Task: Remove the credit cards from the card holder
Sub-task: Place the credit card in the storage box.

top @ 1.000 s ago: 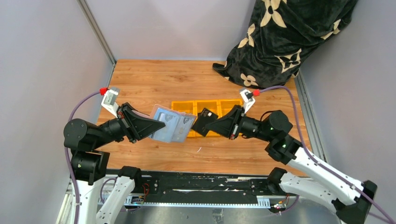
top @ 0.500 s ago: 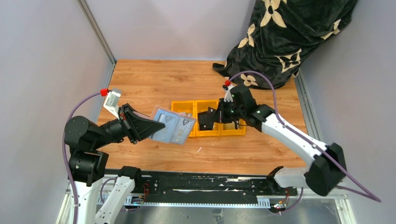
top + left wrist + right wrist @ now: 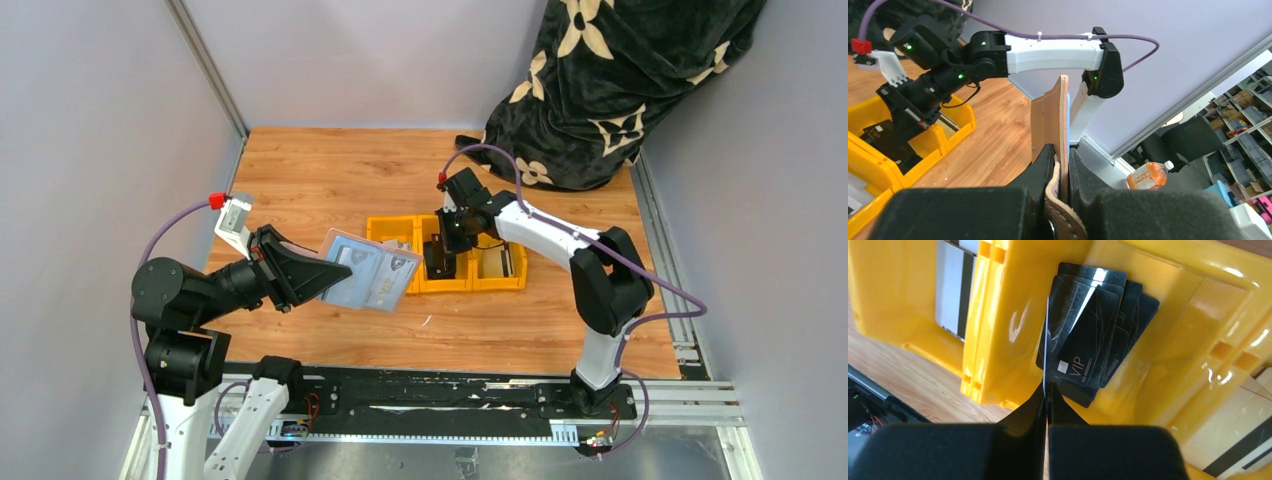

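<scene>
Grey walls box in a wooden bench [image 3: 330,180], with a black flowered cloth [image 3: 620,80] heaped at the back right. From above, the left gripper [image 3: 333,274] pinches the open card holder [image 3: 375,278] by one edge, lifted just left of a yellow tray [image 3: 500,286]. The right gripper [image 3: 438,262] points down into the tray's middle compartment.

At the left wrist, the gripper is clamped on the card holder, which stands upright and edge-on with its tan outside to the left.

At the right wrist, the gripper's fingers are pressed together on a thin card [image 3: 1046,340] seen edge-on. Behind it, a fanned stack of black cards [image 3: 1098,335] lies in the tray compartment. Pale striped cards [image 3: 950,285] lie in the next one.
</scene>
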You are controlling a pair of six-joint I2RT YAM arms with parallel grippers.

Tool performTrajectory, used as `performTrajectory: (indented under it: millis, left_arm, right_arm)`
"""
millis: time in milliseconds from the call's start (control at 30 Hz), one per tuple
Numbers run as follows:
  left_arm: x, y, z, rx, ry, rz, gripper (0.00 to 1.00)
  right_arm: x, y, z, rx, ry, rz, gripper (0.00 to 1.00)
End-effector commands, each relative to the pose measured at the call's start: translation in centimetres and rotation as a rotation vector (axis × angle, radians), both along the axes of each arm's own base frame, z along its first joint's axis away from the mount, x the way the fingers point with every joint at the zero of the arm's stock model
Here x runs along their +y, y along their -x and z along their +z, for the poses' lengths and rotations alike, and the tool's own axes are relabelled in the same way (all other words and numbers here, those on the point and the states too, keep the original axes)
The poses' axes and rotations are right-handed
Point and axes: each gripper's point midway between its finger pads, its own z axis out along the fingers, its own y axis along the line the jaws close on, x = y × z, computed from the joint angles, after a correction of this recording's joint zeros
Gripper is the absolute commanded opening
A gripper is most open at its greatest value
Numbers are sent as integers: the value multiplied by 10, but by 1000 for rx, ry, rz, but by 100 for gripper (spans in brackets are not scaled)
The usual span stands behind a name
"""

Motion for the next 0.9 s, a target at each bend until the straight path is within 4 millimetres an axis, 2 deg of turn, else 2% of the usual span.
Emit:
performTrajectory:
  millis: [0, 100, 233, 433, 567, 667, 733, 800, 833, 867]
  left_arm:
    - [0, 6, 6, -23, 16, -15, 0]
    - [-1, 6, 6, -20, 18, -17, 0]
    - [-1, 7, 7, -19, 19, -24, 0]
    - [-1, 7, 9, -21, 27, -28, 0]
    - [-1, 7, 11, -25, 34, -29, 0]
    - [-2, 7, 14, -28, 40, -31, 0]
    - [-2, 7, 16, -35, 43, -30, 0]
    - [-1, 8, 20, -46, 50, -27, 0]
    - [-1, 8, 22, -49, 54, -25, 0]
    - [-1, 8, 24, -53, 59, -21, 0]
  right_arm:
    - [4, -3, -10, 40, 3, 26, 0]
    - [11, -3, -21, 68, -15, 29, 1]
    - [8, -7, -23, 55, 6, 0, 17]
    - [-4, -14, 5, -49, 9, -74, 40]
    - [-4, -10, 45, -138, -43, -101, 49]
    - [-2, -1, 86, -224, -101, -110, 58]
    - [4, 12, 120, -284, -194, -94, 63]
    - [15, 35, 158, -345, -359, -31, 70]
    - [18, 52, 187, -391, -479, 13, 73]
    - [23, 65, 195, -402, -570, 55, 74]
